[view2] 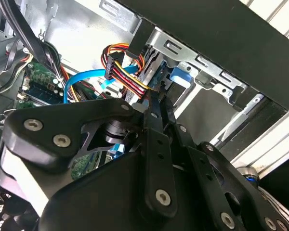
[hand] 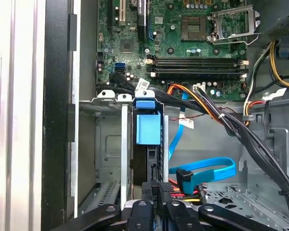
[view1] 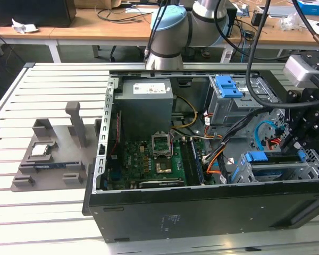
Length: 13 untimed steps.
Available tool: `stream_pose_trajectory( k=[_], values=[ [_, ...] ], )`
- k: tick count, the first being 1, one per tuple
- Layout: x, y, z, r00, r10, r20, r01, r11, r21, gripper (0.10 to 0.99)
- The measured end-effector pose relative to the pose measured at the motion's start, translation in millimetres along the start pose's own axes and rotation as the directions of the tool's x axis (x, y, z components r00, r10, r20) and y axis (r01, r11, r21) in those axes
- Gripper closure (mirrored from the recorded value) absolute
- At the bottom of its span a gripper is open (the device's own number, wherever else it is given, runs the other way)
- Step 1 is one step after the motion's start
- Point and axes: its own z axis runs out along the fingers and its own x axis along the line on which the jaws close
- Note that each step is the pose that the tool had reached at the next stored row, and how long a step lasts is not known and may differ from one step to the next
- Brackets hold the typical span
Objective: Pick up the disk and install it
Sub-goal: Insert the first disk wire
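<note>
Slatted metal desk, with an open PC case laid on its side on it; a grey fixture is parked beside the case, well away from the cage. Cluttered benches are seen behind.

Progress: pick-up is judged done. The disk is no longer out on the desk; it is seen standing on edge inside a slot of the metal drive cage, at the case's front corner. Its blue bracket tab is at the cage end nearest the motherboard. The disk looks mostly or fully slid in, so installing is judged near its end; whether it is latched cannot be told. No cable is seen plugged into it for certain; a red-yellow-black cable bundle is held by the fingers and a blue data cable is lying loose just beside the cage.

The fingers are drawn together, with the plug of the red-yellow-black cable bundle gripped between them. They are lined up with the disk's slot, at the cage end away from the motherboard. The tips are pointed at the disk's thin edge, right at it. Actual contact cannot be confirmed, as the tips are partly hidden by cables.
</note>
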Motion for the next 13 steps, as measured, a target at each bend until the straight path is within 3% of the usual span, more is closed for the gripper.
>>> stream_pose_trajectory(
  k=[7, 13],
  values=[
    [-0.8, -0.3, 1.1, 0.9999, -0.001, 0.0103, 0.001, 1.0000, 0.000, 0.918],
    [0.8, -0.4, 2.9, 0.9999, 0.000, 0.0109, 0.000, 1.0000, 0.000, 0.918]
  ],
)
